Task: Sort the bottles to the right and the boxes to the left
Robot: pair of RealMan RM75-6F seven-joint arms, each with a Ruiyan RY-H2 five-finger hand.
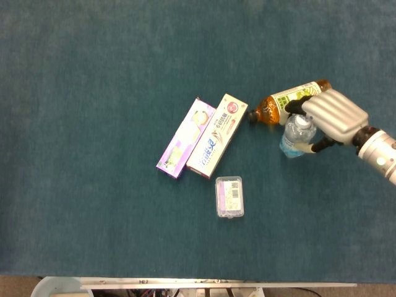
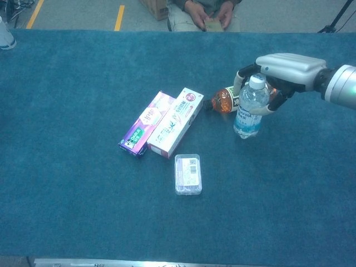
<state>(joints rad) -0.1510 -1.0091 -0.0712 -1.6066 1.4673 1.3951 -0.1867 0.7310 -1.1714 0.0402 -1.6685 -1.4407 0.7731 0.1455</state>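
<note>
Left to right on the table (image 1: 74, 154): purple box (image 1: 185, 137) and white box (image 1: 217, 135) lie touching side by side near centre, small clear box (image 1: 229, 196) just below them. None of the boxes sits far left yet, so that half of the sort looks undone. My left hand shows in neither view.

Next comes the tea bottle (image 1: 286, 102), lying on its side, cap end close to the white box. Just right of it, my right hand (image 1: 332, 116) wraps around the neck and shoulder of the water bottle (image 1: 296, 135), holding it upright.

Step in hand, I'd say: placing the water bottle on the right side. In the chest view its base (image 2: 245, 132) looks at or very near the cloth (can't tell if it's fully down). The next move calls for settling it flat, then opening the fingers (image 2: 240, 80) without tipping it or nudging the tea bottle, which is very close.

Views: from the head I see mostly the cap and my knuckles, so height is unreadable; the chest view gives the bottle's full side, but there the tea bottle (image 2: 223, 100) is mostly hidden behind it. A seated person (image 2: 203, 11) beyond the far edge shows only in the chest view.
</note>
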